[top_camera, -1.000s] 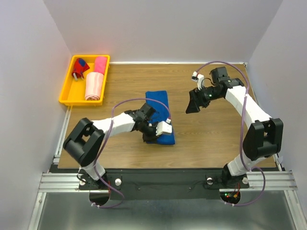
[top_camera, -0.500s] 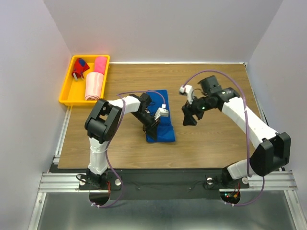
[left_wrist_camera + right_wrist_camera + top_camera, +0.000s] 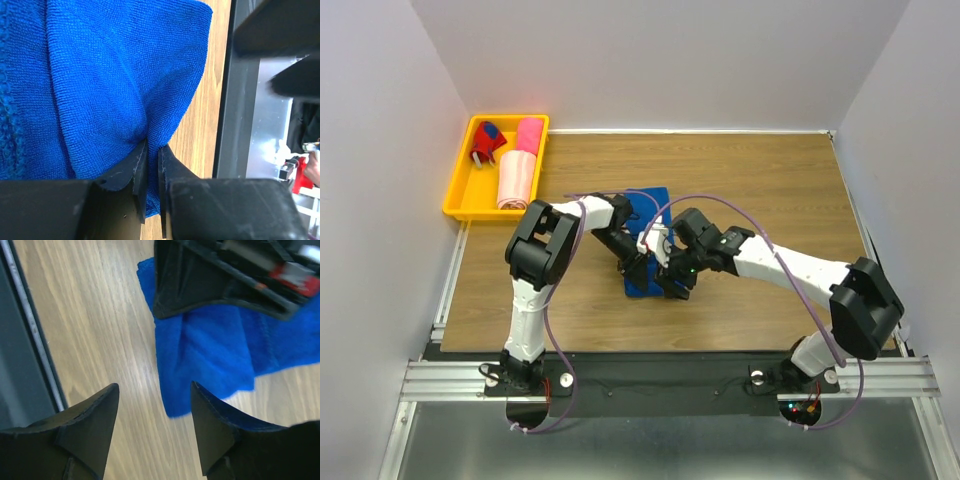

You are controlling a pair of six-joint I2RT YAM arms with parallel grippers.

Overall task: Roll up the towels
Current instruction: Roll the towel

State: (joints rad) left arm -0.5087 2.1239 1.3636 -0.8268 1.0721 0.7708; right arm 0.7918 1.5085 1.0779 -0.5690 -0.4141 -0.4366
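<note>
Well to the left of the left pincer (image 3: 636, 262), and farther from the arm bases, we note a yellow tray (image 3: 470, 186) at the table's (image 3: 770, 180) far left corner. It holds a hot pink towel (image 3: 529, 134), a pale pink towel (image 3: 517, 178) lying just nearer than it, and a small red and blue object (image 3: 486, 143) to their left. The two pink towels touch.

At mid-table the left pincer is down on the royal blue towel (image 3: 652, 203). The left wrist view shows its two fingers (image 3: 134, 167) drawn almost together, nipping a raised fold of the blue cloth (image 3: 100, 75) between them. The towel bunches into creases that run away from the fingertips, and bare wood shows just to their right.

Immediately to the right of the left pincer we find the right pincer (image 3: 672, 282), at the towel's near end. Its fingers are partly open and hold nothing. From the right wrist view, the towel's near corner (image 3: 210, 350) lies between and just beyond the fingertips (image 3: 153, 390), with the left pincer's black body pressed onto the cloth farther on. We cannot tell whether the right fingers touch the cloth.
</note>
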